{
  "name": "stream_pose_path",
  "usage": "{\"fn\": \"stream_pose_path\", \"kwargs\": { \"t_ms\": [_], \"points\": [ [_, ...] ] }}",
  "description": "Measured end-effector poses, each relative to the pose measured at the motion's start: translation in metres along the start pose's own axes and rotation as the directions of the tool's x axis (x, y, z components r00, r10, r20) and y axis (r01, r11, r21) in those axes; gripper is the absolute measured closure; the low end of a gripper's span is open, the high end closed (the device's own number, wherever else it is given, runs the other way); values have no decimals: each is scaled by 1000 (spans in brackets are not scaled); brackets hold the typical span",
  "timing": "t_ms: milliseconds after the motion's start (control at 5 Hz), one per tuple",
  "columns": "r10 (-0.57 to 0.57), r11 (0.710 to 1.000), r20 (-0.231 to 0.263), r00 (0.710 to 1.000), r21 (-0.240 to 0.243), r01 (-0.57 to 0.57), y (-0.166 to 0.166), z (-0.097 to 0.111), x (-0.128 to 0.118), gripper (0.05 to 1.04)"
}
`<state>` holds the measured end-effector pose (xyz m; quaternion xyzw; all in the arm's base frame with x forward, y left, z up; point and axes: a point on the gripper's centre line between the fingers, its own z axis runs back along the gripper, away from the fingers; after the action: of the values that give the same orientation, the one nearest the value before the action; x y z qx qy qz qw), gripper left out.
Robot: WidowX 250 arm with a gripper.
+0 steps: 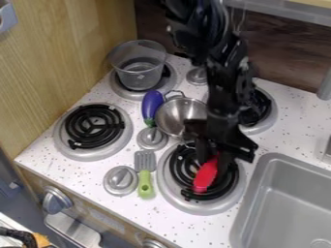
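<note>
The speckled counter [288, 138] leaves a narrow strip between the sink [251, 196] and the nearest burner [179, 202]. Four burners, two pots, one spatula [145, 174]. The bright-red, elongated thing [205, 175] slants over that burner's coil, at the black gripper [213, 163] (whether gripped or loose, I cannot tell).

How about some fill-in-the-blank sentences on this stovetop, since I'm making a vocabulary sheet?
The spatula has a handle coloured ____. The purple vegetable beside the metal pot is an ____. The small object by the end effector is coloured ____. The grey basin at the right is a ____.

Missing words: green; eggplant; red; sink.
</note>
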<state>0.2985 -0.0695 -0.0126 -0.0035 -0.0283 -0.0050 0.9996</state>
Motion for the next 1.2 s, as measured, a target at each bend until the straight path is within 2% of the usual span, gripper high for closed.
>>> {"fn": "stream_pose_path", "kwargs": {
  "t_ms": [400, 600, 800, 1000, 1200],
  "points": [
    [13, 999, 16, 1000, -35, -12, 2, -13, -8, 735],
    [35, 998, 17, 999, -46, -34, 1, -15, -10, 671],
    [55, 996, 18, 998, -67, -54, 3, -17, -13, 392],
    [76, 995, -10, 997, -64, -76, 4, -13, -17, 112],
    [87, 994, -20, 996, -59, -88, 6, -13, -19, 84]
  ]
}}
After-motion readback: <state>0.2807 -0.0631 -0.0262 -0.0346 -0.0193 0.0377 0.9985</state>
